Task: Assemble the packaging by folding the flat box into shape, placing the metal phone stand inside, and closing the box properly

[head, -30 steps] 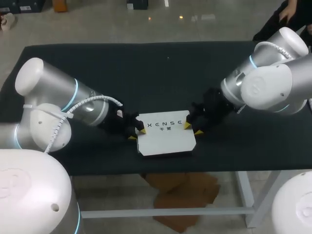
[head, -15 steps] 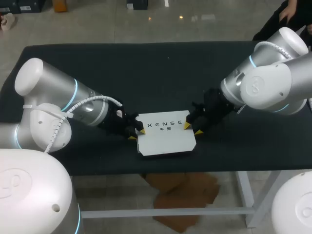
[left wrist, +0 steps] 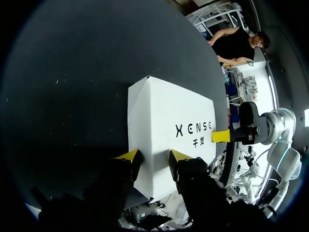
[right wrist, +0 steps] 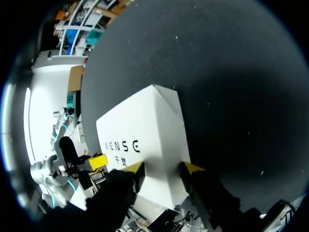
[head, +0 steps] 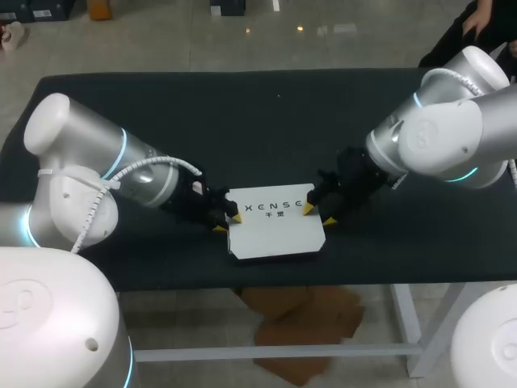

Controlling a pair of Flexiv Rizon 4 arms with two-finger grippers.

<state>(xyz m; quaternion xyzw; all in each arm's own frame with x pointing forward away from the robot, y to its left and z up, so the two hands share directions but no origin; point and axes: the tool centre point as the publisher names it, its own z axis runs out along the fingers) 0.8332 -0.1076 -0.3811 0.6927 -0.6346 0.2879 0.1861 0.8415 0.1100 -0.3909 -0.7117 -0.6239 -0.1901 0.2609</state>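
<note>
- The white rectangular cardboard box (head: 275,226) lies flat on the black tabletop (head: 242,121), close to its front edge. Its printed lid faces up and looks closed.
- The left pincer (head: 226,223) sits at the box's left end. Its fingers are a middling gap apart, 1 yellow tip over the lid's rim and the other just outside the wall. As far as I can judge, it brackets that end rather than clamping it.
- The right pincer (head: 318,215) mirrors this at the box's right end, with the same middling gap, 1 tip on the lid's rim and 1 just beside the wall.
- Meeting the box from 2 opposite ends probably keeps it from sliding while the lid's side edges are pressed or tucked home. This looks like the closing step.
- The metal phone stand shows in none of the 3 views. Judging from the shut lid it may already be inside, but that cannot be confirmed.
- No other item lies near the box. The only crowding comes from the 2 pincers themselves, each in the other's wrist view across the lid.
- The near edge of the tabletop is the hazard: a push towards the front could carry the box over it.
</note>
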